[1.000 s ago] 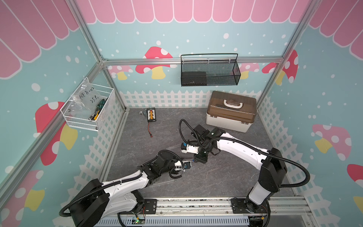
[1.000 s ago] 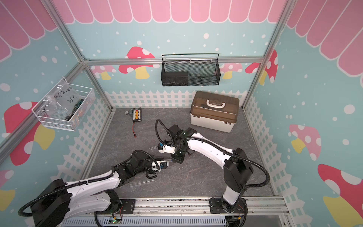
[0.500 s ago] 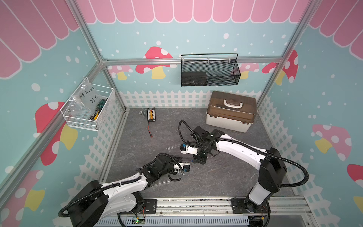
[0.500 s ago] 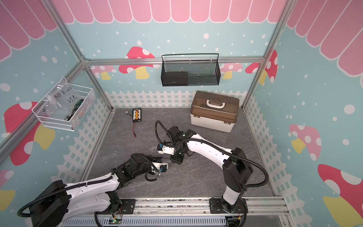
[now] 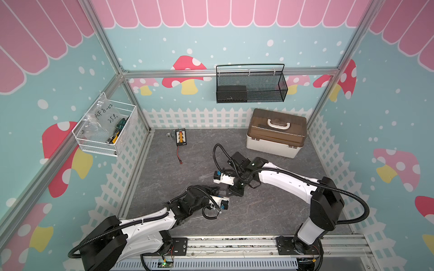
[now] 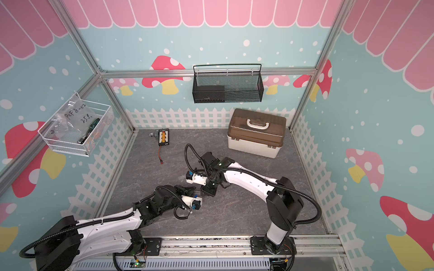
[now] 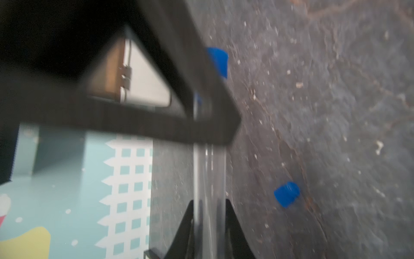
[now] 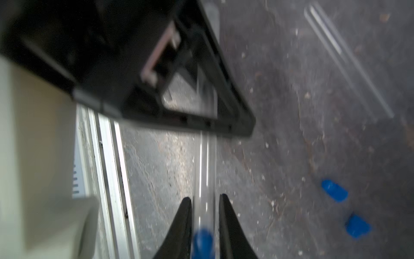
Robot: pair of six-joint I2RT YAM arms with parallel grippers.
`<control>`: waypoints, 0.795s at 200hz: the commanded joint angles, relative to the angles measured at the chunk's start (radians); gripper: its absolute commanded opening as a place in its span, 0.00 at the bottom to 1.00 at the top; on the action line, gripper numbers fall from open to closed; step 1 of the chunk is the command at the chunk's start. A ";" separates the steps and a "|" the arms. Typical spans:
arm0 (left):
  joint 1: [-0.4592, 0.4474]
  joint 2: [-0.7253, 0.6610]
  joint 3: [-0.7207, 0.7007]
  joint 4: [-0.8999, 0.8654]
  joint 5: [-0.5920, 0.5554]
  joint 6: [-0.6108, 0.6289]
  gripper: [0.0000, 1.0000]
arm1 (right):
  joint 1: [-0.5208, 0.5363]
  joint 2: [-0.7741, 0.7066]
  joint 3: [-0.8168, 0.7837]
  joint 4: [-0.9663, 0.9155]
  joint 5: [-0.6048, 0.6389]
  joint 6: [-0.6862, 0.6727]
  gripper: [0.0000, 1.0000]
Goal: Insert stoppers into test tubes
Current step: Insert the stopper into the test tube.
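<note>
Grey floor (image 5: 270, 211): stopper (image 8: 202, 243) entering test tube (image 7: 209, 170).
Tube clamped by left gripper (image 7: 208, 201); right gripper (image 8: 205, 197) hold unclear; next, push home.

Left arm (image 5: 145, 225): white shell links, black joint housings; black corrugated conduit (image 5: 94, 241) run alongside, pale tie noted on it.
Right arm (image 5: 286, 180): same build, same conduit looped past elbow.
Left gripper (image 7: 209, 215), right gripper (image 8: 205, 201): black tapered fingers, open triangular frames.
Wrist camera blocks (image 5: 223, 179): white, blue part fitted.
Base plates (image 5: 178, 242): black, bolted on aluminium rail (image 5: 234, 244).
</note>
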 commanded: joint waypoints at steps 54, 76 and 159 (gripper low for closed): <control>-0.024 -0.035 0.023 0.091 0.287 -0.071 0.00 | -0.112 -0.324 -0.114 0.281 0.147 0.105 0.44; 0.000 0.003 0.057 0.107 0.300 -0.266 0.00 | -0.141 -0.420 -0.137 0.257 0.300 0.297 0.46; 0.107 0.157 0.277 -0.086 0.579 -1.080 0.00 | -0.335 -0.473 -0.164 0.053 0.288 0.815 0.43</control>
